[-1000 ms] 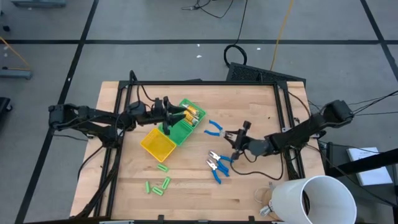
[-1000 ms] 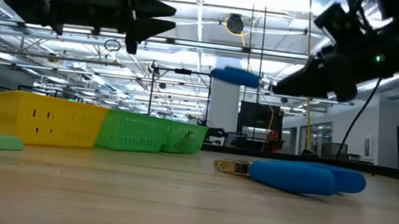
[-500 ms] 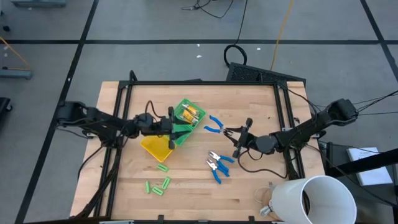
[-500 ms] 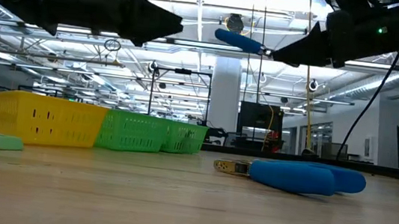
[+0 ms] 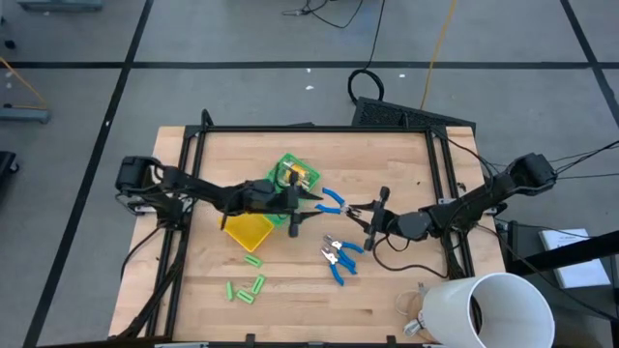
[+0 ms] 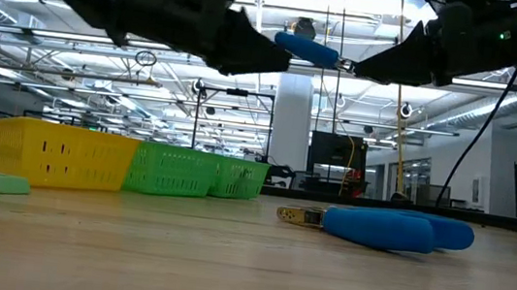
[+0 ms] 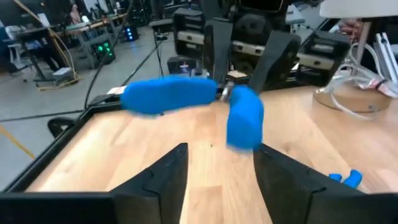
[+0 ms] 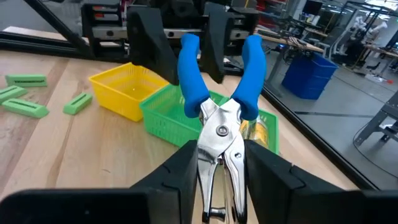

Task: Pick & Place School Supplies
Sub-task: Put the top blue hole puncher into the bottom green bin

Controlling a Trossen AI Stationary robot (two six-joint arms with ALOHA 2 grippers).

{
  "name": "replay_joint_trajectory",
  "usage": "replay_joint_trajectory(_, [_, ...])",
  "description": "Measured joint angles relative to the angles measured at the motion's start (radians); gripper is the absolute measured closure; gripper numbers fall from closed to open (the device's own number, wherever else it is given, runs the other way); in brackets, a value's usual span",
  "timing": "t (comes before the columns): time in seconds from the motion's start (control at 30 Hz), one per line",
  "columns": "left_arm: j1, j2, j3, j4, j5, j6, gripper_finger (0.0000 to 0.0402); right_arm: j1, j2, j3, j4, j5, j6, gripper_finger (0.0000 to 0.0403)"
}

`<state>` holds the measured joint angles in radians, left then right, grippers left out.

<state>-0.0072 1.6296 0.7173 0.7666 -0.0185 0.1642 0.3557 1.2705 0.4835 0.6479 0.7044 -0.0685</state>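
So the right gripper (image 8: 219,186) is clamped on the metal nose of a pair of blue-handled pliers (image 8: 219,106), held up in the air just beside the green-and-yellow tray (image 5: 253,229), on the side toward the other pliers (image 5: 337,257). The left gripper (image 7: 214,177) faces it with fingers spread around one of the blue handles, looks like a handoff. Risk, I think: if the right lets go before the left closes, the pliers drop beside the tray. Green sticks (image 5: 246,290) lie near the tray's yellow end.
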Motion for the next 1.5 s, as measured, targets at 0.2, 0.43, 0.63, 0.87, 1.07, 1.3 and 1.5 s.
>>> replay_joint_trajectory(0.2, [-0.031, 0.022, 0.043, -0.003, 0.000, 0.083, 0.0171, 0.002, 0.000, 0.000, -0.012, 0.000, 0.001, 0.0296])
replay_joint_trajectory(0.43, [-0.048, 0.012, 0.043, -0.003, 0.002, 0.115, 0.0141, 0.007, 0.000, 0.000, -0.015, -0.002, 0.004, 0.0293])
replay_joint_trajectory(0.63, [-0.038, 0.012, 0.043, -0.002, 0.001, 0.095, 0.0153, 0.007, 0.000, 0.000, -0.015, -0.003, 0.004, 0.0295])
replay_joint_trajectory(0.87, [-0.037, 0.012, 0.043, -0.001, 0.001, 0.095, 0.0200, 0.007, 0.000, 0.000, -0.015, -0.003, 0.023, 0.0292])
replay_joint_trajectory(1.07, [-0.037, 0.012, 0.042, 0.000, 0.001, 0.092, 0.0260, 0.007, 0.000, 0.000, -0.016, -0.003, 0.023, 0.0296])
replay_joint_trajectory(1.3, [-0.038, 0.012, 0.042, 0.000, 0.008, 0.085, 0.0322, 0.006, 0.000, 0.001, -0.016, -0.005, 0.022, 0.0290])
replay_joint_trajectory(1.5, [-0.031, 0.012, 0.042, -0.001, 0.022, 0.092, 0.0336, 0.006, 0.000, 0.001, -0.016, -0.003, 0.019, 0.0292])
